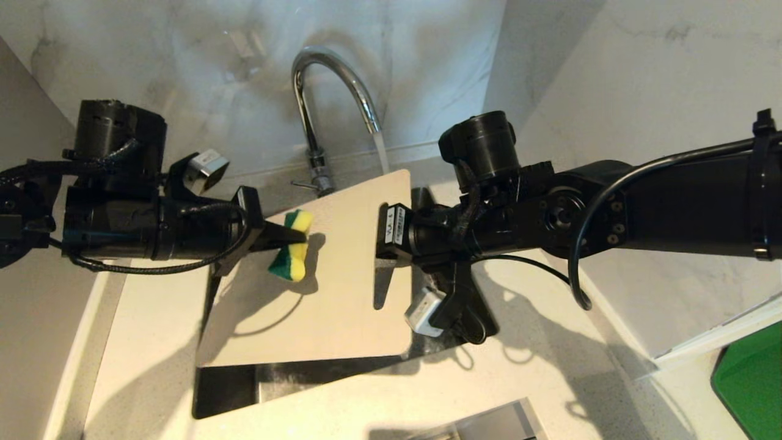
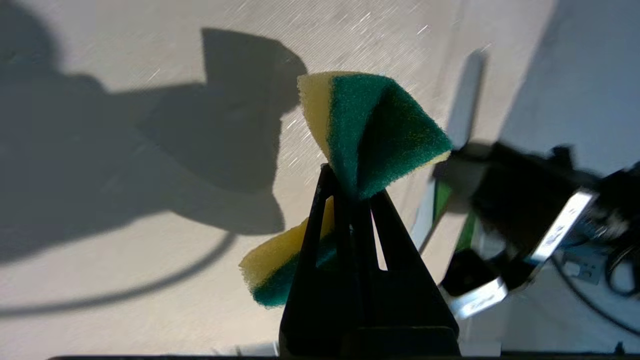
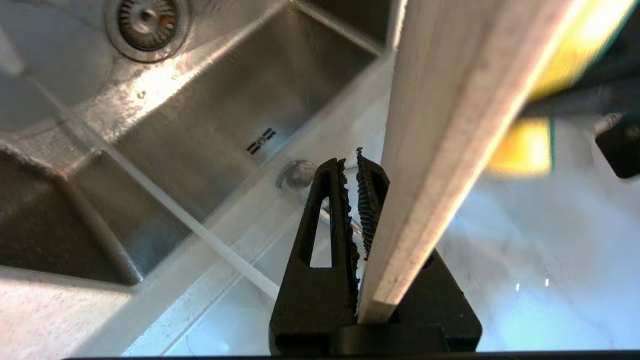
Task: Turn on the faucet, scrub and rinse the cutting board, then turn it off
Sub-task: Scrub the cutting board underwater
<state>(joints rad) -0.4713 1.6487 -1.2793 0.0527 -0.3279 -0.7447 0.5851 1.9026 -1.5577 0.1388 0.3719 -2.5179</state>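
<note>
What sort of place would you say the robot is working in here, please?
Most likely a home kitchen, at the sink. A chrome faucet runs water into a stainless sink set in a pale countertop with marble-look walls, and a cutting board and sponge are held over it.

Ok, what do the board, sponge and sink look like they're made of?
Cutting board: probably matte cream plastic, with fine scratch marks in the left wrist view. Sponge: soft yellow foam with a coarse green scouring layer, squashed where pinched. Sink: brushed stainless steel, judging by its grey sheen.
</note>
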